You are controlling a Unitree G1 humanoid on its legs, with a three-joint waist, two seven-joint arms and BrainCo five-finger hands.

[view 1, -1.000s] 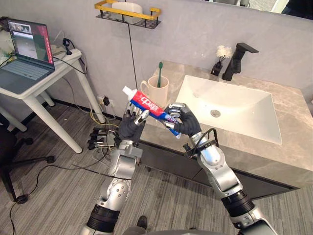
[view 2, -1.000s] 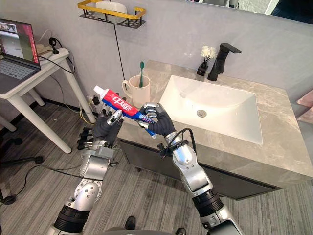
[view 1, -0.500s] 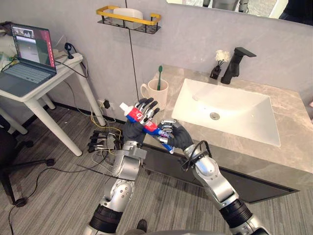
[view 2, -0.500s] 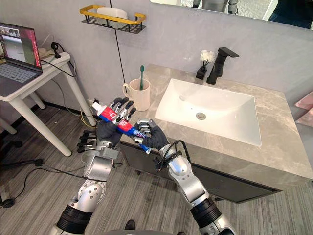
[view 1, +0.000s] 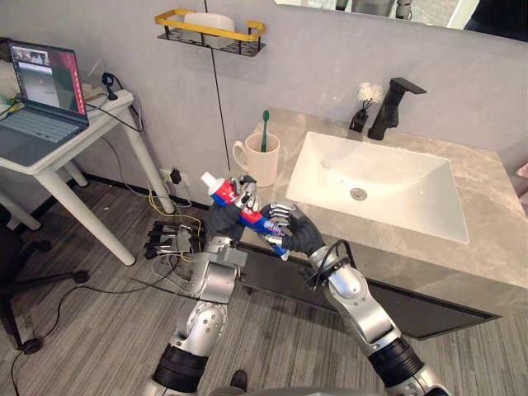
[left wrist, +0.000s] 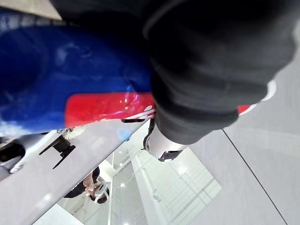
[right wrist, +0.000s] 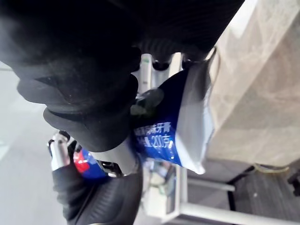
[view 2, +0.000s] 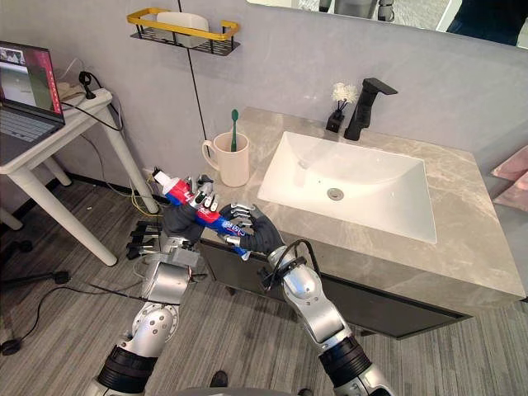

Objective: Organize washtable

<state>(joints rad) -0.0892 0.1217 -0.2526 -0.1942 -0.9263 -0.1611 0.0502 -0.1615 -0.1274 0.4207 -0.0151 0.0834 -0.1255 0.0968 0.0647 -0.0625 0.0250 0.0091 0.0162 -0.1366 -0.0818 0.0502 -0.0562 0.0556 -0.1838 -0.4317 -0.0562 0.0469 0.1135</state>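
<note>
The toothpaste tube (right wrist: 164, 136) carries print: in the right wrist view, a line of white characters with a numeral stands on its blue section next to the white crimped end. In the head views, white characters stand on its red section, too small to read. The laptop (view 1: 37, 78) screen content is illegible.
</note>
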